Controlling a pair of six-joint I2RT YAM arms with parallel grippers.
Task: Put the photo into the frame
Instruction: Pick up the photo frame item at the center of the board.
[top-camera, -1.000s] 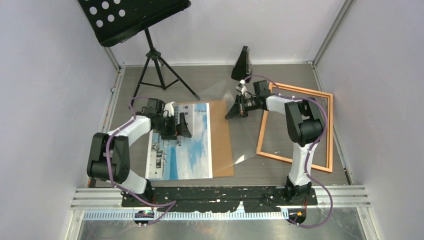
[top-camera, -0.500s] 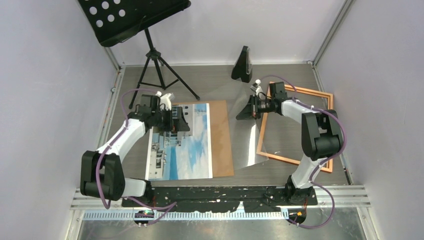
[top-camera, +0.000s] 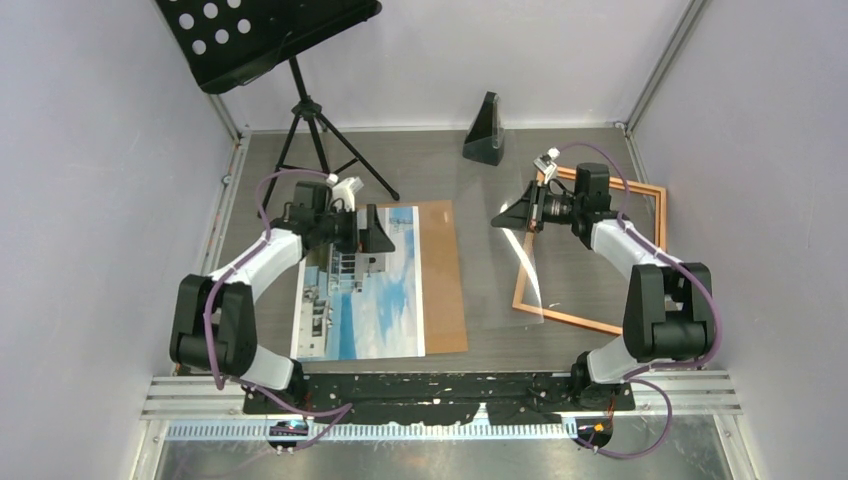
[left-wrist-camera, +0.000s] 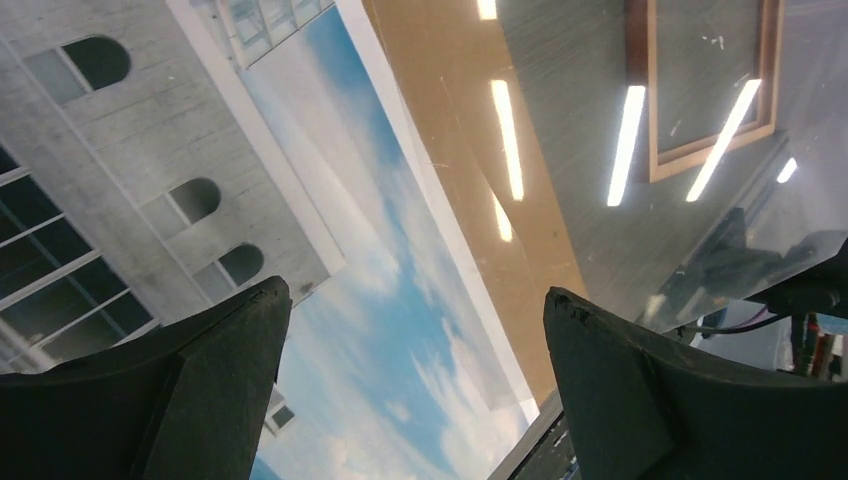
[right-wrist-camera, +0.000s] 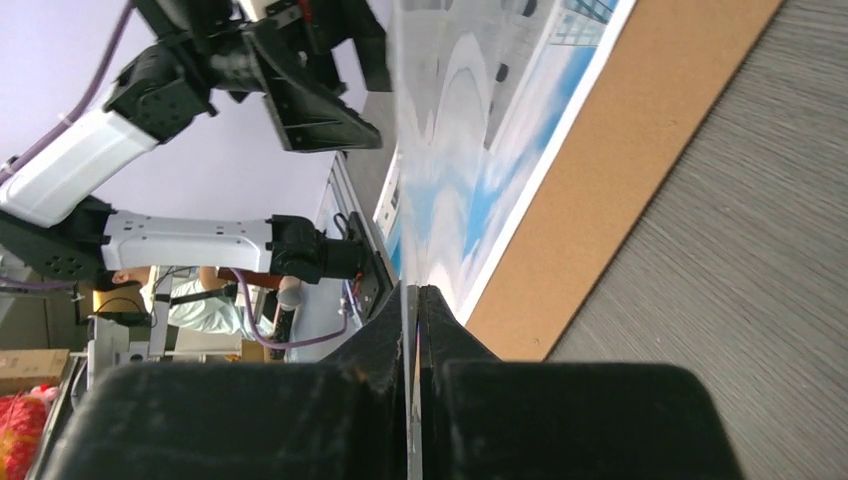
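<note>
Copper-orange wood marks the frame (top-camera: 585, 322), which lies flat on the table (top-camera: 420, 165) just behind and below the right pincer (top-camera: 503, 218), on the side towards that arm's own base. The right pincer has its fingers pressed together on the thin edge of a clear sheet (top-camera: 530, 285). The sheet hangs tilted from the fingers, and its far end reaches down by the frame's near left corner; whether it touches the frame there I cannot tell. In the right wrist view the sheet runs straight out from between the closed fingers and mirrors blue sky.

The photo (top-camera: 370, 300) lies face up right under the left pincer (top-camera: 380, 232), well apart from the right pincer and to its left. It rests on a brown board (top-camera: 445, 270), whose bare strip lies between the two pincers. The left pincer hovers over the building end of the photo with its fingers spread wide and nothing between them.

Beyond the left pincer stands a music stand (top-camera: 270, 40); beyond the right pincer stands a black wedge (top-camera: 485, 130)
</note>
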